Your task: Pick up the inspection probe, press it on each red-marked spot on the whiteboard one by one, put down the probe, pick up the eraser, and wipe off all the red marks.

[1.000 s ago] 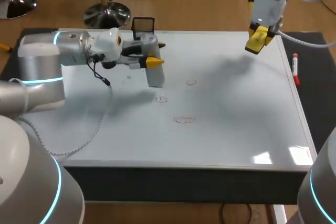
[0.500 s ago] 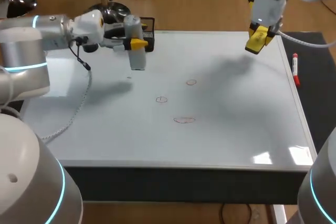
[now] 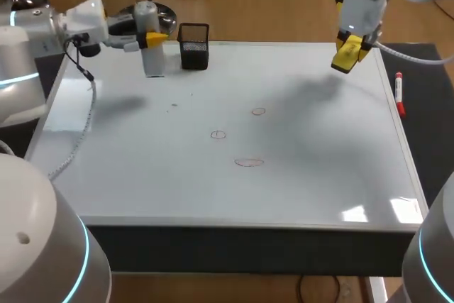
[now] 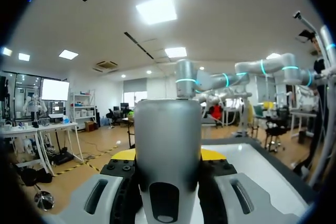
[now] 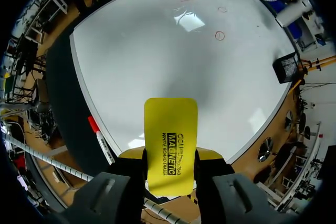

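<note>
My left gripper (image 3: 154, 37) is shut on the grey cylindrical inspection probe (image 3: 150, 42), held upright above the whiteboard's (image 3: 319, 140) far left corner, just left of the black mesh cup (image 3: 194, 45). In the left wrist view the probe (image 4: 168, 150) fills the space between the fingers. My right gripper (image 3: 349, 53) hangs above the board's far right corner, shut on the yellow eraser (image 3: 347, 54); the right wrist view shows the eraser (image 5: 170, 145) clamped between its fingers. Three red marks lie mid-board: one (image 3: 258, 111), another (image 3: 218, 135) and a wider one (image 3: 249, 162).
A red-capped marker (image 3: 399, 94) lies on the dark mat past the board's right edge. The mesh cup (image 5: 287, 67) stands at the far edge. My left arm's cable (image 3: 84, 129) trails over the left part of the board.
My left arm has swung left and toward the far edge with the probe, from near the marks to the far left corner. The right arm has not moved.
</note>
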`<state>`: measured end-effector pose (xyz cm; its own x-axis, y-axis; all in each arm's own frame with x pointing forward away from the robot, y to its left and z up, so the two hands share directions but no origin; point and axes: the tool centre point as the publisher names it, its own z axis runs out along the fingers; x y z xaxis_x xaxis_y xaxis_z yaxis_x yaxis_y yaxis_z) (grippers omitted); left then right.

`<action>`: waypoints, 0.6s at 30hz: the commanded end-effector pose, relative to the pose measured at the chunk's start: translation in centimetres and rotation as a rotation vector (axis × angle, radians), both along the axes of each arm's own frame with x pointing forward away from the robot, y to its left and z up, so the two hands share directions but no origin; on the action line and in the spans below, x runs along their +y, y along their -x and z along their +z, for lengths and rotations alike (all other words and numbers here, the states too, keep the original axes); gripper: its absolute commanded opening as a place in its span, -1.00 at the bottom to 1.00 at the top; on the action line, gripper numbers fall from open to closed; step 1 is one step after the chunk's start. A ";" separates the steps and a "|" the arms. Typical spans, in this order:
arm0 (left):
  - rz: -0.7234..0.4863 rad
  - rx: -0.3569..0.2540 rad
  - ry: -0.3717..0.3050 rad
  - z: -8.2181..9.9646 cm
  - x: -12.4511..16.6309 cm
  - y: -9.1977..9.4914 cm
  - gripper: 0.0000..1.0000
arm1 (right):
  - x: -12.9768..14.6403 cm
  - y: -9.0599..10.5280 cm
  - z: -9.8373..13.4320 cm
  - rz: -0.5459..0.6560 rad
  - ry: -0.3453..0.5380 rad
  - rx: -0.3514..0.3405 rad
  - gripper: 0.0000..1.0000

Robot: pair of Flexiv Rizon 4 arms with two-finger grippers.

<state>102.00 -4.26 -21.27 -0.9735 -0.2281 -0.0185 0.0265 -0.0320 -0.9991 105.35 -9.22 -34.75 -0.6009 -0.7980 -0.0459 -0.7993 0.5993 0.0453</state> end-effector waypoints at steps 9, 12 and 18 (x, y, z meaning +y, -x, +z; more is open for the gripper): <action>0.021 0.012 0.022 -0.4 2.6 -1.4 -1.00 | -0.1 0.0 0.1 0.002 0.003 0.000 -1.00; 0.037 0.024 0.023 -0.3 2.9 -1.2 -1.00 | -0.1 0.0 0.1 0.002 0.003 0.000 -1.00; 0.046 0.027 0.022 -0.2 3.0 -1.1 -1.00 | -0.1 0.0 0.1 0.002 0.003 0.000 -1.00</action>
<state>103.40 -1.19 -21.76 -0.9641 -0.2653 0.0143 0.0008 -0.0564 -0.9984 105.35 -9.21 -34.75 -0.6008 -0.7981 -0.0459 -0.7993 0.5992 0.0453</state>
